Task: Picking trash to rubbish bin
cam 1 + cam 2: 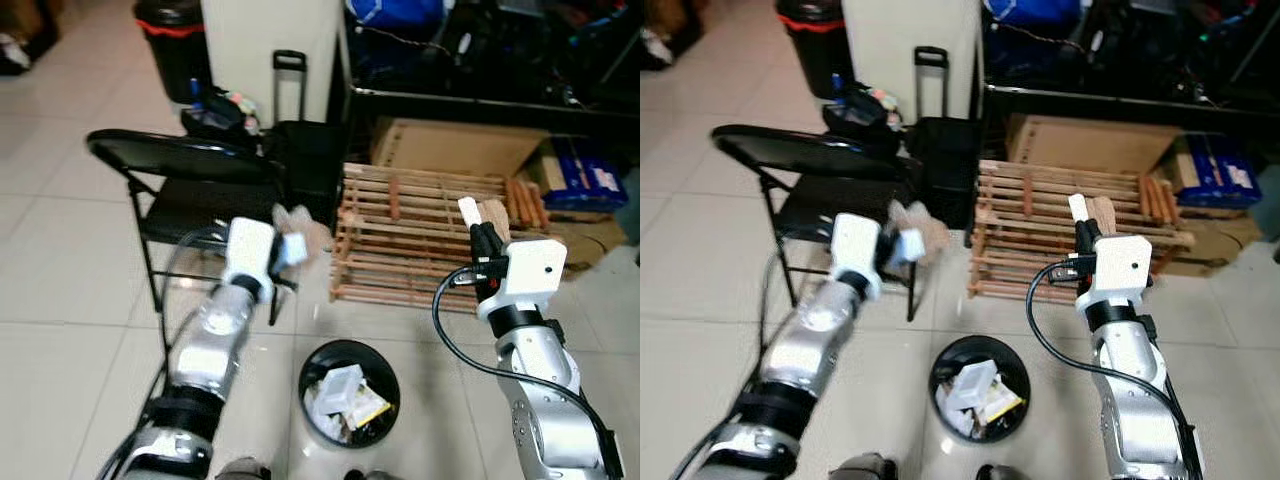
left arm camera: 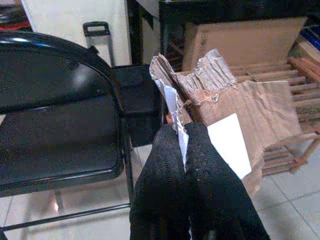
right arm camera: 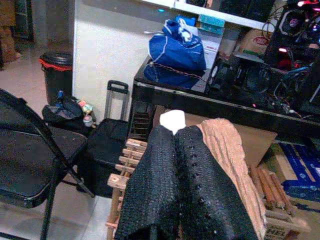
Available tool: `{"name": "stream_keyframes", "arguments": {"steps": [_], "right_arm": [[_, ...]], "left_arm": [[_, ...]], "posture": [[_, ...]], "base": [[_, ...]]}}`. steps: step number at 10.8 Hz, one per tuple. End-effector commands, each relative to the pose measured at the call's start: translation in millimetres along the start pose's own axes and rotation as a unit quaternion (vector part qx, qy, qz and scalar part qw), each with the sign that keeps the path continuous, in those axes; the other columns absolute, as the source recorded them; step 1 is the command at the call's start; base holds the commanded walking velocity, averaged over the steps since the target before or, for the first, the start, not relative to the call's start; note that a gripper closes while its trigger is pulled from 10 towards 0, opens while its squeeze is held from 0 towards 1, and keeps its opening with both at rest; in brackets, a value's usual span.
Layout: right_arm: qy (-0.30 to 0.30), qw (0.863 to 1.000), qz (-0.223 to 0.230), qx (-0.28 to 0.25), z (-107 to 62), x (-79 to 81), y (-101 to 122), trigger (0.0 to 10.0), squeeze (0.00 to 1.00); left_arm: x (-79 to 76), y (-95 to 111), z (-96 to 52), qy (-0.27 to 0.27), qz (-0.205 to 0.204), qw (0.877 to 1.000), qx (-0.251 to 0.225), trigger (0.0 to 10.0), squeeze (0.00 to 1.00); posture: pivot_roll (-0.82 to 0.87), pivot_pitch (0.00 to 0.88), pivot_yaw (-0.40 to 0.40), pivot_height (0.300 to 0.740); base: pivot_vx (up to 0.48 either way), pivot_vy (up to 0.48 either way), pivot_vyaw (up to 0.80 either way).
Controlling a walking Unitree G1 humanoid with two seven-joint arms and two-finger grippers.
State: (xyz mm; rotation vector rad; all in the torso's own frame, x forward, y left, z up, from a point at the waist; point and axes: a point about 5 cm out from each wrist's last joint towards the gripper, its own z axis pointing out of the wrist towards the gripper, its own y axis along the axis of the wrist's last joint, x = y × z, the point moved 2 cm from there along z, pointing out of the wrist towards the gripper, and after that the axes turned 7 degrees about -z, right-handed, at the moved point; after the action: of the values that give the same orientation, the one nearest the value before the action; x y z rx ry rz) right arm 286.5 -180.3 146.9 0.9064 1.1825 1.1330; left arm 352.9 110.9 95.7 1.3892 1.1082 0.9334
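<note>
Black bin, head views: the round rubbish bin [image 1: 349, 392] sits on the pale tiled floor [image 1: 60, 290] between the two arms, low in the picture, with white and yellow scraps [image 1: 342, 398] already inside.
Left gripper, head views: the left gripper [image 1: 290, 248] is raised over the floor beside the black folding chair [image 1: 180, 190], pinched on a crumpled piece of brown and white paper trash [image 1: 298, 226], above and to the left of the bin.
Right gripper, head views: the right gripper [image 1: 483, 238] is lifted in front of the wooden slatted rack [image 1: 420, 235], fingers closed on a tan and white scrap [image 1: 484, 212].
Background, head views: a black suitcase [image 1: 300, 150] stands behind the chair, with cardboard [image 1: 455, 145] beyond the rack.
Left wrist view: black fingers [image 2: 200, 185] pressed together on the torn brown paper [image 2: 225, 105], a white card [image 2: 230, 145] tucked against it; chair on one side, rack behind.
Right wrist view: black fingers [image 3: 170, 180] shut on the tan scrap [image 3: 225, 150], its white tip [image 3: 172, 120] poking out; blue bag [image 3: 175, 50] on a dark counter [image 3: 200, 102] behind.
</note>
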Motion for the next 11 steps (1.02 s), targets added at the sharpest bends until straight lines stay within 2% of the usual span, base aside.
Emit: {"name": "stream_keyframes", "arguments": {"steps": [1,2,7,9,11], "right_arm": [[-0.009,1.0,-0.002,0.002,-0.2,-7.4,0.9,10.0,0.0],[-0.009,1.0,-0.003,0.004,-1.2,-7.7,0.8,10.0,0.0],[-0.002,1.0,-0.007,0.016,-10.2,-6.5,-1.2,10.0,0.0],[-0.007,1.0,-0.01,0.022,-14.8,-9.8,-1.4,10.0,0.0],[-0.011,1.0,-0.01,0.028,-19.1,-9.7,-2.5,10.0,0.0]], "left_arm": [[-4.6,-5.0,2.2,-0.01,0.008,1.0,0.011,10.0,0.0],[-3.5,-11.5,3.6,-0.007,0.008,1.0,0.024,10.0,0.0],[-5.8,-46.9,2.5,-0.001,0.012,0.996,0.086,10.0,0.0],[-7.8,-55.7,0.6,-0.004,0.014,0.995,0.099,10.0,0.0],[-9.9,-62.6,-1.1,-0.012,0.021,0.993,0.111,10.0,0.0]], "posture": [[0.16,0.138,-0.086,0.74],[0.16,0.143,-0.09,0.74],[0.12,0.173,-0.104,0.74],[0.1,0.18,-0.099,0.74],[0.09,0.181,-0.092,0.74]], "base": [[0.0,0.0,0.0],[0.0,0.0,-0.8],[0.0,0.0,-0.16],[0.0,0.0,-0.8],[0.0,0.0,0.0]]}}
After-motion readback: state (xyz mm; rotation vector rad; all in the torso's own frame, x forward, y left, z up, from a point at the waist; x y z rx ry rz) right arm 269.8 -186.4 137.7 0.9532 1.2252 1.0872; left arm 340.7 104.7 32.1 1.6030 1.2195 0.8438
